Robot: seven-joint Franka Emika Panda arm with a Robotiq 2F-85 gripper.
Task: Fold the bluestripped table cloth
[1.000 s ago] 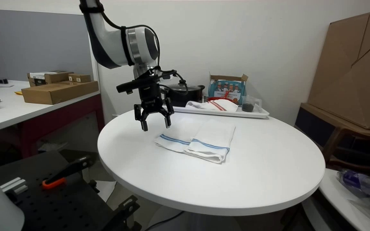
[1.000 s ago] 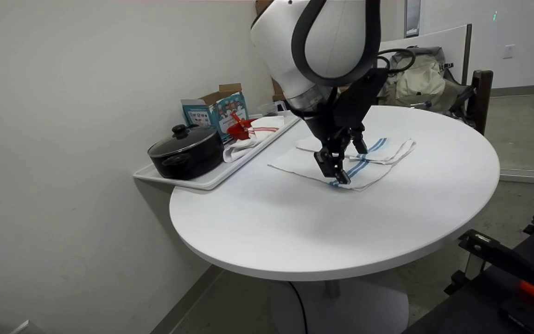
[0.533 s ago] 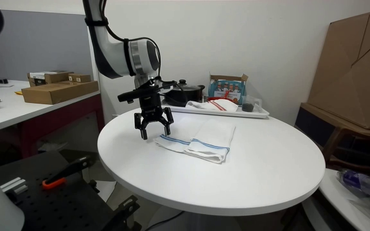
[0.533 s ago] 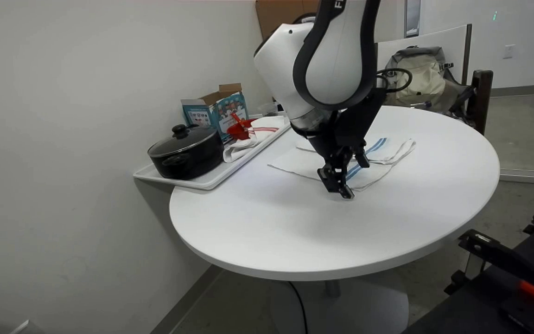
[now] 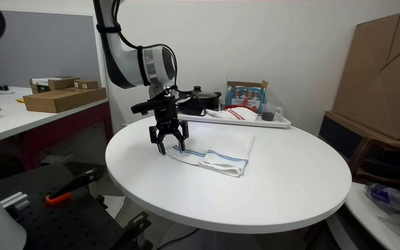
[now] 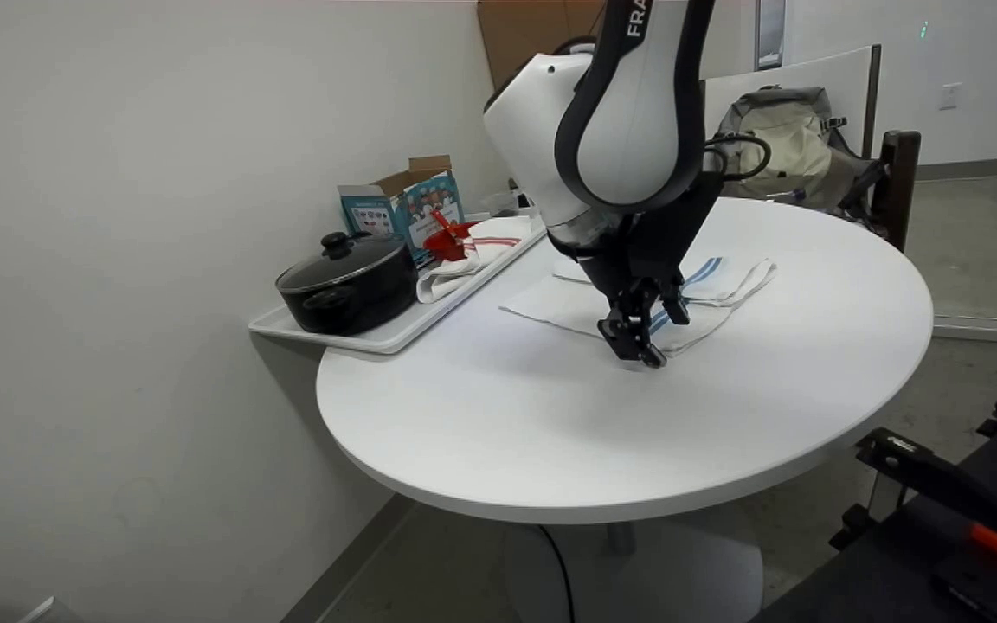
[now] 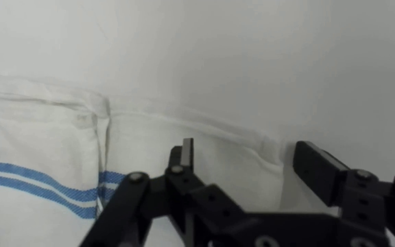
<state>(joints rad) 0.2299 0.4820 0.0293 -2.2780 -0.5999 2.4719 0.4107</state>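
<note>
White blue-striped table cloth [image 5: 229, 144]: partly folded over, lying on the round tabletop [image 5: 273, 198].
Jaws: spread apart, cloth ungripped; in the wrist view, one finger [image 7: 187, 154] over it, one just beyond its edge.
White tray [image 6: 403, 333]: bears black lidded pot [image 6: 347, 290] and red-striped towel [image 6: 498, 235].

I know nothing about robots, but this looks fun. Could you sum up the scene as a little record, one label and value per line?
Surface: round white table
Main item: white cloth with blue stripes, lying on the table, partly folded over
Grasping part: claw, open, low at one corner of the cloth
Finger positions: one finger over the cloth, the other past its edge; contact can't be told
Gripped: nothing
By the wall: white tray with a black lidded pot, red-striped towel and open box
Beyond the table: backpack
</note>
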